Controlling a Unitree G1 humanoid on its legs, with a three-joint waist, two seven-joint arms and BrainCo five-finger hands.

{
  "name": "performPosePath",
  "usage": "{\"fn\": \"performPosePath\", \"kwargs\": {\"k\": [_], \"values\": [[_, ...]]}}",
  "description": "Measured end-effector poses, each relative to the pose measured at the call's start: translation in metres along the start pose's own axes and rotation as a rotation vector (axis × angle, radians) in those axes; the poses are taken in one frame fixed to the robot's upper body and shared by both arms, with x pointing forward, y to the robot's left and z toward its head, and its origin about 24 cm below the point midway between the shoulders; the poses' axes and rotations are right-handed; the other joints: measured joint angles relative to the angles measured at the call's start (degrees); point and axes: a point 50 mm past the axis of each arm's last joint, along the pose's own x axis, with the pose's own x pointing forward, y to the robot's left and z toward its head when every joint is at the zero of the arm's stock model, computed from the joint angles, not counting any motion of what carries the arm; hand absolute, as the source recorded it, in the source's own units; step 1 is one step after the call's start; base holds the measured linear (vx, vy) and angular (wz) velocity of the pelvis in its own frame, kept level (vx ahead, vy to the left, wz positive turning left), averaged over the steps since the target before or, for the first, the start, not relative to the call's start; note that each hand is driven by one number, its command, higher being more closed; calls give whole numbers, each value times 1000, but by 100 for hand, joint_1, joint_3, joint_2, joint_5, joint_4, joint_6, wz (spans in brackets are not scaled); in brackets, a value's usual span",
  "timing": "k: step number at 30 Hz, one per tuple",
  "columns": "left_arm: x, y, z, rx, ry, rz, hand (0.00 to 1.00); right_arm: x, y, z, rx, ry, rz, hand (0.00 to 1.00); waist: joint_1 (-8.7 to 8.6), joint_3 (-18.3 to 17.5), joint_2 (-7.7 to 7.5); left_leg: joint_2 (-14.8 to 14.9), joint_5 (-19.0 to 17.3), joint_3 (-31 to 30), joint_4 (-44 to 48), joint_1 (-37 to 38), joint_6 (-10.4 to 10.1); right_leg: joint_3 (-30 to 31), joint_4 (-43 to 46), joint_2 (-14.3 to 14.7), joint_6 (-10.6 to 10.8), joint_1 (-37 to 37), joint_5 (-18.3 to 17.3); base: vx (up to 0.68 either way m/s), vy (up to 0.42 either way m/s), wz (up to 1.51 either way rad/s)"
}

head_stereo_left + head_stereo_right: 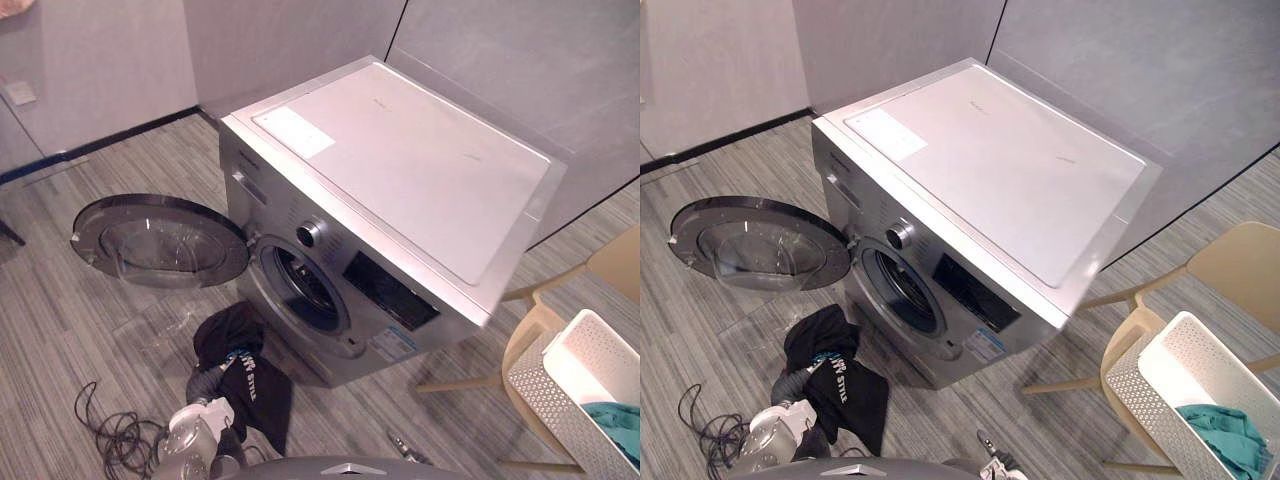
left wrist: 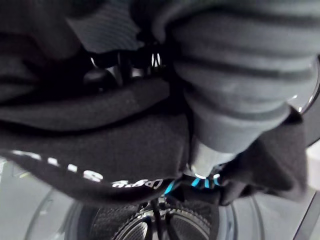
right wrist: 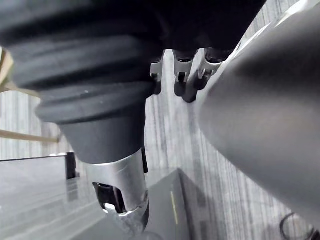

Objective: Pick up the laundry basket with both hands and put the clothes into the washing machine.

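Left eye view: a silver front-loading washing machine point(image 1: 400, 160) stands on the grey striped floor point(image 1: 60, 330). Its round door point(image 1: 160, 240) is swung wide open to the robot's left. The drum opening point(image 1: 305, 290) is dark, and I cannot tell what is inside it.

A white perforated laundry basket point(image 1: 1160, 400) sits on a beige chair point(image 1: 1240, 265), well apart from the machine on the robot's right. One teal garment point(image 1: 1230, 435) lies crumpled in the basket's bottom.

The black garment point(image 1: 245, 385) is out of the basket, hanging low in front of the machine, just below and beside the drum opening. It is dark and limp, with white lettering and a small blue mark, and it drapes in folds toward the floor.

The left hand point(image 2: 225, 90) grips this black garment. In the left wrist view the cloth is bunched between the thumb and the fingers, and the drum's rim shows past it.

The right hand point(image 3: 95, 100) hangs low near the machine's front corner. Its fingers point(image 3: 180, 82) are loose and hold nothing.

Count: one washing machine, one basket, one chair and two garments, one black and one teal.
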Motion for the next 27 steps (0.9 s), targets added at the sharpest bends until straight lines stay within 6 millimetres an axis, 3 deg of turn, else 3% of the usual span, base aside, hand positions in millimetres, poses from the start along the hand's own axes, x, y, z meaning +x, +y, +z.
{"fn": "performPosePath", "kwargs": {"k": [1, 2, 4, 5, 7, 8, 9, 10, 11, 12, 13, 16, 18, 19, 20, 21, 22, 23, 25, 27], "values": [[3, -1, 4, 12, -9, -9, 100, 0, 0, 7, 3, -29, -2, 0, -6, -98, 132, -25, 52, 346, -257, 104, 200, -97, -217, -33, -609, -310, 1007, 229, 466, -100], [4, 3, 5, 22, -14, 1, 100, 1, 2, 13, 2, -49, 2, 0, -3, -97, 199, 10, 130, 676, -566, 330, 352, -336, -15, -50, -942, -578, 1256, 235, 431, -120], [4, 13, 11, 30, -39, 43, 100, 2, 9, 23, -21, -74, 22, 0, -53, -74, 289, -91, 379, 1367, -1396, 1104, 599, -1199, 1587, 141, -1066, -1286, -269, 223, 307, -125], [4, 13, 11, 29, -44, 45, 100, 2, 10, 26, -24, -83, 25, 0, -77, -67, 342, -114, 410, 1523, -1580, 1309, 628, -1486, 1855, 253, -1076, -1324, -595, 232, 318, -123], [3, 11, 8, 12, -41, 48, 100, -1, 20, 36, -48, -137, 68, 0, -118, 34, 528, -209, 416, 2222, -2035, 2069, 666, -2117, 2729, 929, -907, -1428, -1721, 162, 225, -127], [3, 9, 7, 6, -39, 47, 100, -2, 25, 39, -53, -149, 85, 0, -101, 62, 574, -218, 410, 2412, -2100, 2228, 675, -2181, 2857, 1145, -873, -1474, -1921, 113, 117, -139], [3, 6, 4, -8, -33, 44, 100, -4, 34, 42, -65, -170, 124, 0, -114, 81, 626, -239, 409, 2684, -2180, 2423, 676, -2381, 2834, 1537, -916, -1526, -2186, 115, 83, -119], [3, 3, 2, -18, -30, 38, 100, -6, 42, 42, -65, -179, 161, 0, -151, 49, 568, -377, 409, 2828, -2235, 2522, 675, -2600, 2294, 1775, -1011, -1483, -2148, 131, 23, -94], [4, 2, 3, -20, -31, 35, 100, -7, 43, 40, -59, -178, 170, 0, -181, 64, 462, -533, 406, 2868, -2286, 2595, 670, -2692, 1815, 1805, -1170, -1368, -1946, 170, -19, -78], [9, -6, -2, -46, -5, 24, 100, -8, 41, 43, -60, -187, 165, 0, -164, 137, 565, -604, 398, 2917, -2423, 2779, 656, -2757, 1280, 1953, -1510, -1028, -1927, 172, -23, -66], [10, -14, -7, -71, 13, 14, 100, -9, 42, 50, -63, -213, 174, 0, -193, 137, 739, -581, 514, 2903, -2434, 2738, 668, -2616, 912, 2091, -1555, -909, -1694, 125, -17, -75], [10, -26, -11, -70, 25, -22, 100, -11, 43, 48, -82, -218, 186, 0, -165, 144, 745, -718, 831, 2895, -2753, 2952, 701, -2279, 733, 2143, -1550, -726, -1616, 51, 0, -60], [11, -28, -8, -79, 15, -24, 100, -13, 46, 50, -87, -236, 203, 0, -110, 170, 686, -658, 746, 2913, -2382, 2956, 619, -2129, 748, 2128, -1442, -675, -1729, -5, 26, -29], [13, -30, -2, -81, -6, -34, 100, -16, 47, 46, -86, -238, 214, 0, -90, 294, 539, -413, 621, 2856, -1177, 2636, 641, -2078, 711, 2052, -1369, -473, -1808, -32, 38, -6], [12, -31, 1, -84, -21, -40, 100, -17, 45, 44, -92, -236, 214, 0, -71, 341, 502, -247, 627, 2794, -555, 2461, 645, -2070, 692, 2041, -1368, -370, -1810, -45, 46, -7], [8, -31, 2, -89, -32, -46, 100, -19, 41, 44, -91, -245, 215, 0, 9, 399, 536, 71, 811, 2503, 640, 2068, 783, -2057, 720, 2057, -1374, -196, -1894, -37, 35, -17], [6, -30, 1, -91, -32, -45, 100, -20, 40, 45, -92, -254, 216, 0, 38, 444, 499, 177, 885, 2303, 1154, 1813, 848, -2025, 754, 2062, -1420, -138, -1981, -15, 88, -31], [3, -27, -1, -94, -31, -38, 100, -21, 36, 49, -96, -270, 210, 0, 86, 436, 570, 245, 863, 1850, 1808, 1435, 841, -1926, 847, 2045, -1451, -108, -2235, 28, 140, -39], [-1, -23, 0, -101, -41, -23, 100, -21, 36, 53, -119, -282, 212, 0, 168, 433, 573, 181, 529, 1447, 1621, 993, 886, -1712, 881, 1920, -1411, -187, -2478, 92, 228, -64], [-3, -22, 2, -102, -50, -22, 100, -24, 41, 53, -143, -288, 232, 0, 219, 468, 507, 90, 389, 1087, 466, 975, 916, -1547, 999, 1733, -1302, -322, -2539, 126, 270, -60]]}}
